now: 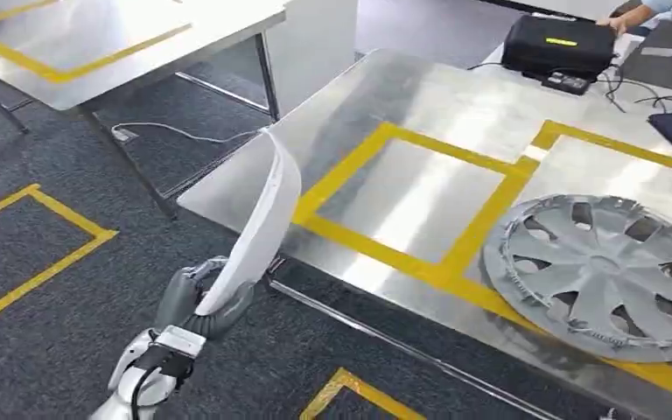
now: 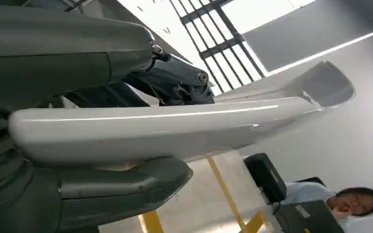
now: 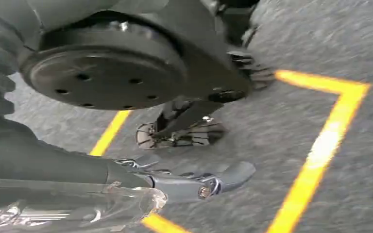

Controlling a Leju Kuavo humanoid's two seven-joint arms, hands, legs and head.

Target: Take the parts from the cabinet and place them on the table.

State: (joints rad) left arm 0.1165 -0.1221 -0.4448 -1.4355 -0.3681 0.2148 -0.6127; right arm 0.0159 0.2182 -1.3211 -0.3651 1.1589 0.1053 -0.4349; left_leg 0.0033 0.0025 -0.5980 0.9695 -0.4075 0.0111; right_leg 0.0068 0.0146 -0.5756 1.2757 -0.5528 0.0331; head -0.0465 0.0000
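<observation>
Head view: white trim part (image 1: 262,223) upright, tip toward table (image 1: 420,96).

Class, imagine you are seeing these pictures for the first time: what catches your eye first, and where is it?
The long curved white plastic panel, gripped upright by the left hand at the steel table's near corner. Next, the grey spoked wheel cover lying flat at the table's right, overlapping yellow tape.

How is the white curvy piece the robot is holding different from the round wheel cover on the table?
The white trim piece is long, narrow and curved; the grey wheel cover is round with spokes and openings. The trim piece stands upright in the left robot hand, off the table's near corner; the wheel cover lies flat on the steel table, by yellow tape. Both look like car parts.
</observation>
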